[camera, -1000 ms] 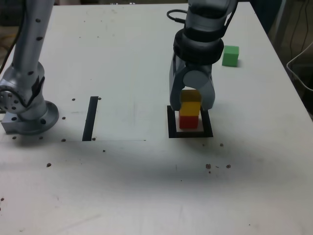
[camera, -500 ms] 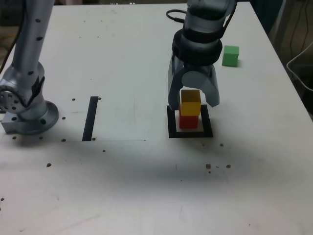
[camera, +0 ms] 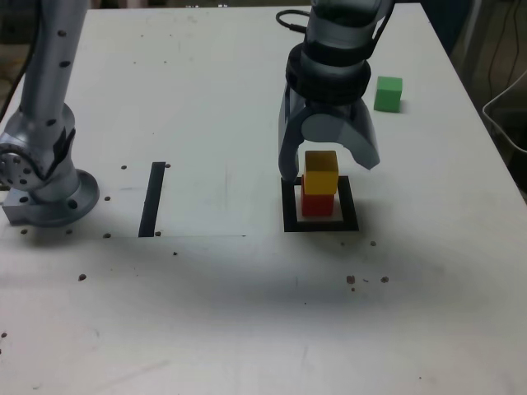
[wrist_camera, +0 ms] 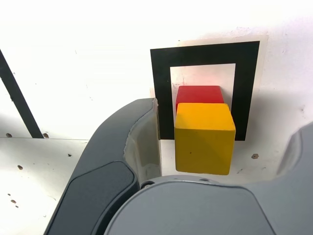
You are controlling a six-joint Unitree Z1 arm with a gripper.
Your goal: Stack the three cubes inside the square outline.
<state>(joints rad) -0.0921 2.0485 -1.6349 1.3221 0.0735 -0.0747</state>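
We judge two of three done — the yellow cube sits on the red cube inside the square outline, our gripper with jaws spread wide, holding nothing — while the green cube waits on the table at about one o'clock from the stack.

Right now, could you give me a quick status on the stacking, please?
Gripper open, straddling the stack. Yellow cube on red cube inside the square outline. Green cube apart, nothing blocking it.
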